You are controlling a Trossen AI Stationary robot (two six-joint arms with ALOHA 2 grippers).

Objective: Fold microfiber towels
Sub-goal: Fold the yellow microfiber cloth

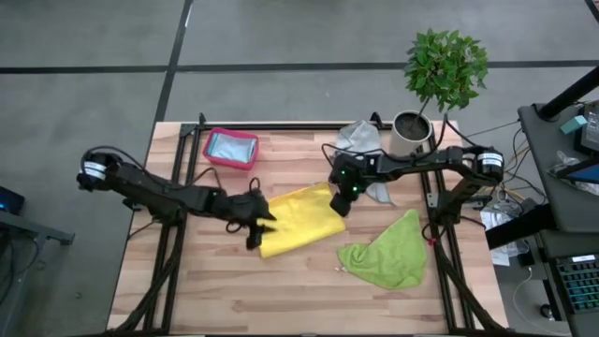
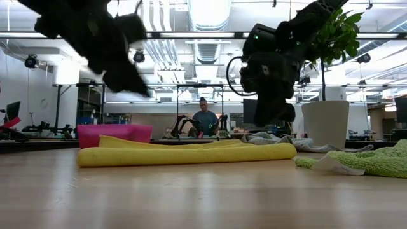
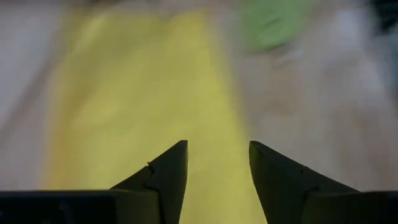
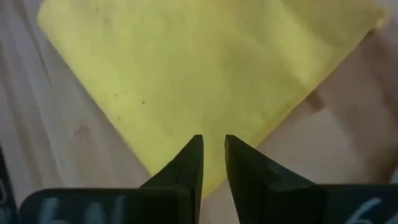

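A yellow towel point(image 1: 299, 220) lies folded into a long flat band on the middle of the table, also in the low view point(image 2: 184, 154). My left gripper point(image 1: 260, 225) hovers open over its left end, and the left wrist view shows the yellow cloth point(image 3: 143, 93) below the bare fingers. My right gripper point(image 1: 342, 198) hangs above the towel's far right corner point(image 4: 205, 74). Its fingers stand a narrow gap apart with nothing between them. In the low view both grippers are clear above the cloth. A lime green towel point(image 1: 388, 253) lies crumpled at the right.
A pink-red bin point(image 1: 231, 148) with light blue cloth inside stands at the far left. A grey towel point(image 1: 363, 139) lies crumpled beside a white pot with a plant point(image 1: 412, 131) at the far right. Bare wood shows along the near edge point(image 1: 281, 300).
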